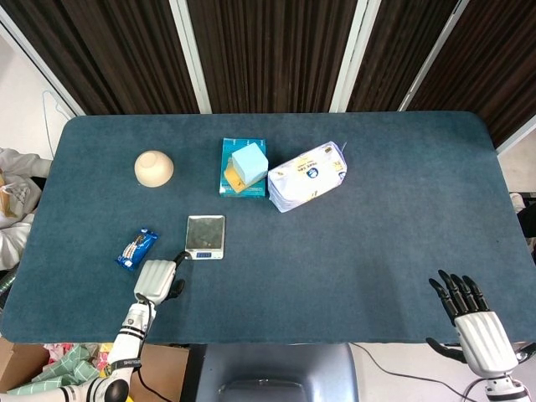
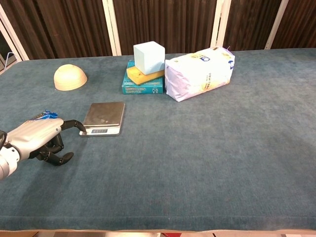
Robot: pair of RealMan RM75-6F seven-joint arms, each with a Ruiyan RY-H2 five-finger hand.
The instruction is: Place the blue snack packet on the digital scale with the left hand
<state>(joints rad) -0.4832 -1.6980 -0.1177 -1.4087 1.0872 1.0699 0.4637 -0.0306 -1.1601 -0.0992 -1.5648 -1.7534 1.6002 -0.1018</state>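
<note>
Left hand (image 1: 156, 280) rests low at lower left, fingers loosely curled on nothing, one fingertip reaching the digital scale (image 1: 205, 237); blue snack packet (image 1: 136, 249) lies just up-left of it, untouched; bare table (image 1: 352, 276) stretches right; right hand (image 1: 474, 325) idles spread at bottom right.

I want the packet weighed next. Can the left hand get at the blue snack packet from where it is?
Probably yes. The blue snack packet lies flat on the dark blue table, just beside the left hand, with nothing between them. The silver digital scale sits on the hand's other side, out of the way.
</note>
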